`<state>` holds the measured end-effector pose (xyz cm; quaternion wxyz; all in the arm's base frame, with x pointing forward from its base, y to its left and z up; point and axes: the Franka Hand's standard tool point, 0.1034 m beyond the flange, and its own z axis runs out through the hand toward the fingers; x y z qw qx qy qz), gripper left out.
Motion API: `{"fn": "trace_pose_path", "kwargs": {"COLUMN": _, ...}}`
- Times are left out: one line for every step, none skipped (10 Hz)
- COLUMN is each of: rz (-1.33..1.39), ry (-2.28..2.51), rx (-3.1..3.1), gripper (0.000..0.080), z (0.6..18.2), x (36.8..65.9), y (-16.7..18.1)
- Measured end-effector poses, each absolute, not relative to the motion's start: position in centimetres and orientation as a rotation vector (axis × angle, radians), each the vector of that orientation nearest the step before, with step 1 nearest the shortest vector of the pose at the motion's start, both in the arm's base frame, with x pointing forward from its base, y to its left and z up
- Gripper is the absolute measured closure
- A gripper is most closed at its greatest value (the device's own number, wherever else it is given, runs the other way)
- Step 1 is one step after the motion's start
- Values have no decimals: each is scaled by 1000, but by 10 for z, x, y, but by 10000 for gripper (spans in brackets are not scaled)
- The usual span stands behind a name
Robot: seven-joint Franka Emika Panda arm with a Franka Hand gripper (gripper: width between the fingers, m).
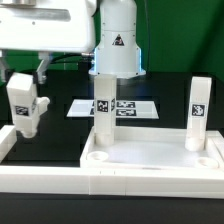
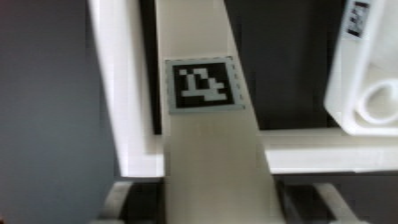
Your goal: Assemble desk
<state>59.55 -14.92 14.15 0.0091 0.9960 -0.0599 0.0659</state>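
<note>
My gripper (image 1: 24, 88) is shut on a white block leg (image 1: 22, 105) with a black-and-white tag. It holds the leg upright in the air at the exterior view's left, clear of the table. In the wrist view the leg (image 2: 210, 110) runs down the middle between my fingers (image 2: 135, 196), tag facing the camera. The white tray-like tabletop (image 1: 150, 158) lies at the centre right. Two more legs stand upright on it, one at its back left corner (image 1: 102, 108) and one at its back right corner (image 1: 198, 110). A corner of the tabletop (image 2: 366, 95) shows beside the held leg.
The long white border rail (image 1: 120, 186) runs along the front and turns back at the exterior view's left (image 1: 6, 143), below the held leg; its corner shows in the wrist view (image 2: 118, 100). The marker board (image 1: 130, 108) lies flat behind the tabletop. The robot base (image 1: 118, 45) stands behind it.
</note>
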Motion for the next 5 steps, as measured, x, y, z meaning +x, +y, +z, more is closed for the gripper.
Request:
{"fn": "trace_pose_path", "kwargs": {"rz": 219, "ry": -206, "rx": 3123, "gripper": 504, "z": 148, "x": 604, "y": -128}}
{"fn": "trace_pose_path", "kwargs": {"rz": 274, "ry": -223, "rx": 3119, "gripper": 504, "z": 156, "x": 619, "y": -103}}
{"fn": "trace_pose_path", "kwargs": {"rz": 299, "ry": -181, "rx": 3115, "gripper": 504, "z": 164, "x": 630, "y": -83}}
{"fn": "trace_pose_path", "kwargs": {"rz": 300, "ry": -173, "rx": 3120, "gripper": 504, "z": 169, "x": 635, "y": -73}}
{"fn": "trace_pose_path", "kwargs": {"rz": 297, "ry": -169, "rx": 3120, "gripper": 504, "z": 166, "x": 634, "y": -75}}
